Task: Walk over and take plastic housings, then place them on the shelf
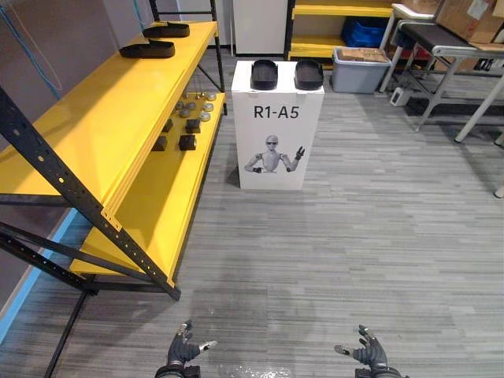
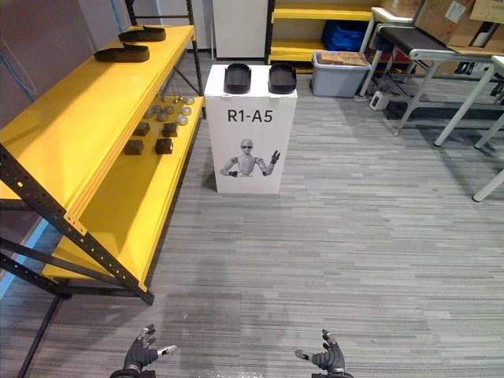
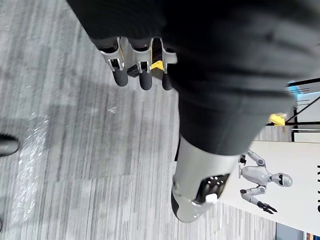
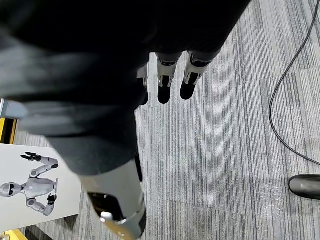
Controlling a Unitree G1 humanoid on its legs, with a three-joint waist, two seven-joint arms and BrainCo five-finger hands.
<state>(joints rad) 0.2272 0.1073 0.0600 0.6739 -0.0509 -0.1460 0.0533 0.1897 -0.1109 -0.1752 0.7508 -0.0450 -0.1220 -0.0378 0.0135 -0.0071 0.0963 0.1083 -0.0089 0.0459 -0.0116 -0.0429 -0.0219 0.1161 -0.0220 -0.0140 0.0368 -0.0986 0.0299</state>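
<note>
You had left hand (image 1: 183,348) and right hand (image 1: 368,352) hanging loose-fingered and empty | plastic housings (image 1: 264,75) sat side by side on white box (image 1: 277,150) at 12 o'clock | long axes ran 12-to-6

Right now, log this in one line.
stage: before pickup; housings: two on white box; left robot hand: open; right robot hand: open; shelf: left

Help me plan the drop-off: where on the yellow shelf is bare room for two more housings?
The top board is bare from its near end up to the two black housings at the far end. The lower board is bare nearer; small parts crowd its far end.
</note>
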